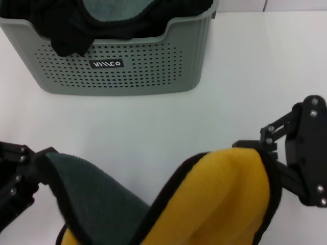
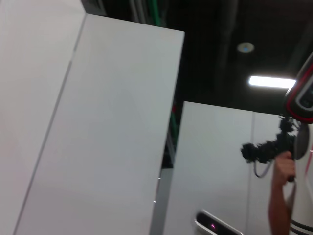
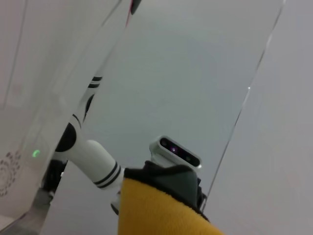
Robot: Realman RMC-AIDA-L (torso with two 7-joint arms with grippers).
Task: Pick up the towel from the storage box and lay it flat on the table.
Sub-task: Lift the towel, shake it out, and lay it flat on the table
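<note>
I hold the yellow towel (image 1: 225,199) stretched between my two arms, up off the white surface (image 1: 245,81) and close to my head camera. My right end effector (image 1: 271,148) is clamped on its black-bound edge; my left end effector (image 1: 36,168) is clamped on the opposite corner, where the dark grey-green reverse shows. The sage-green storage box (image 1: 133,71) sits well beyond, holding a black cloth (image 1: 66,35) and a teal-grey cloth (image 1: 112,9).

Head camera downward over table (image 1: 230,92); wrist cameras upward at walls.
</note>
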